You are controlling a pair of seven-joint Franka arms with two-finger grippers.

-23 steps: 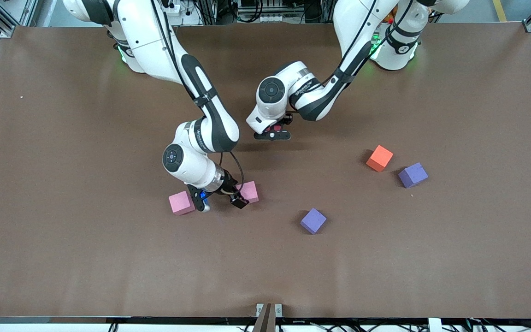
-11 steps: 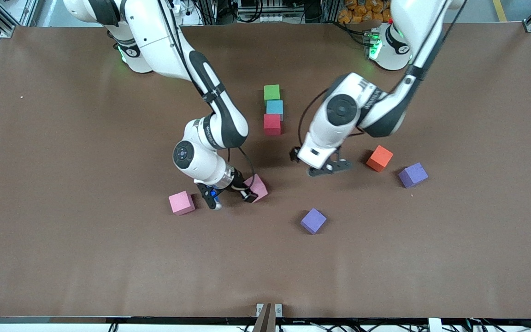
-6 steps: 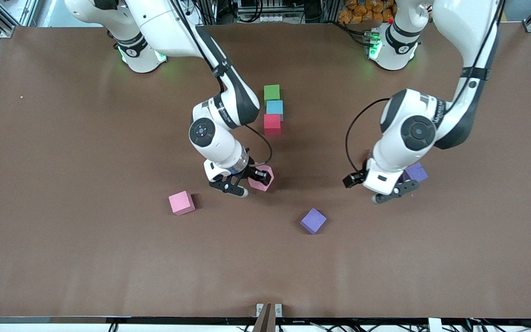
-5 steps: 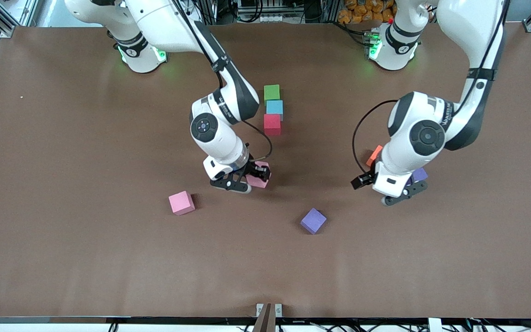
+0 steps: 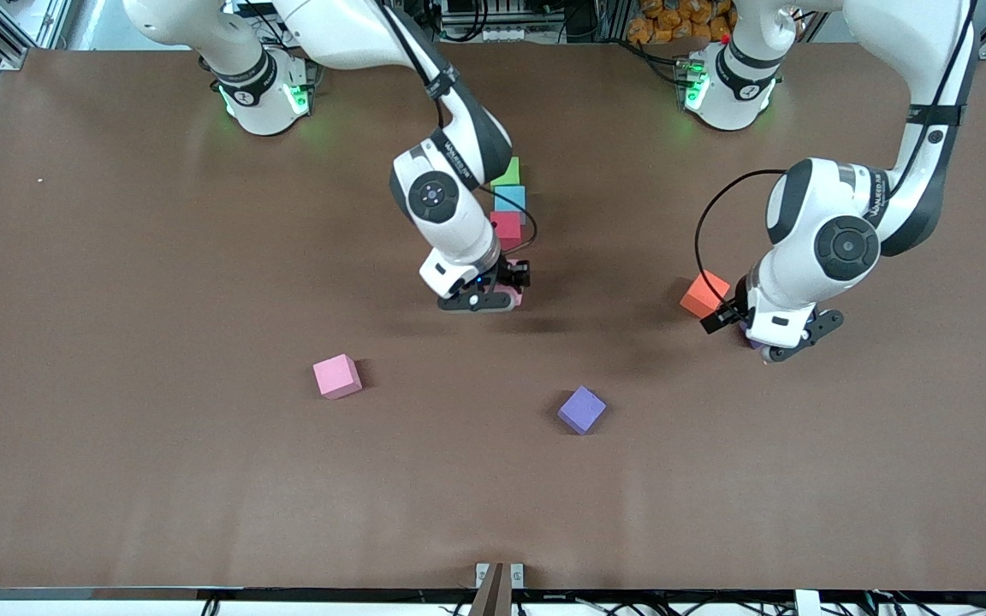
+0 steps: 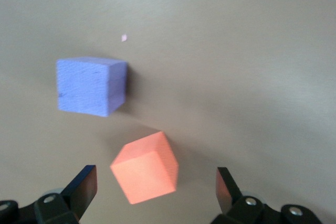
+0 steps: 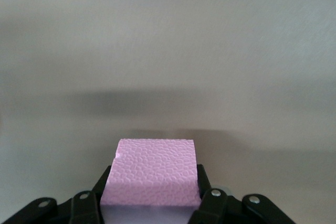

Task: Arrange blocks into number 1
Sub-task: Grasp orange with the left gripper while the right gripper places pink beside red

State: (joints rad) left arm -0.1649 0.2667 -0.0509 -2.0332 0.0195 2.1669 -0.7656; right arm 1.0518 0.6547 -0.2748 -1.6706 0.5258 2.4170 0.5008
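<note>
Brown table (image 5: 116,299); right hand (image 5: 493,295) grips pink block (image 7: 152,171).

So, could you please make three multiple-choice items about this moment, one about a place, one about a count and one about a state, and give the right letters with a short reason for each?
1. Where is the red block?
A. In a row with the green block and the light blue block, nearest the front camera of the three
B. Touching the orange block
C. In the left gripper

2. How many pink blocks show in the front view?
A. One
B. Two
C. Four

3. What is the right gripper doing?
A. Open over a purple block
B. Shut on nothing
C. Shut on a pink block

Answers:
1 A: the three stand in a line, with red lowest in the front view.
2 B: one pink block lies free on the table, the other is in the right gripper.
3 C: the right wrist view shows the pink block clamped between the fingers.
</note>
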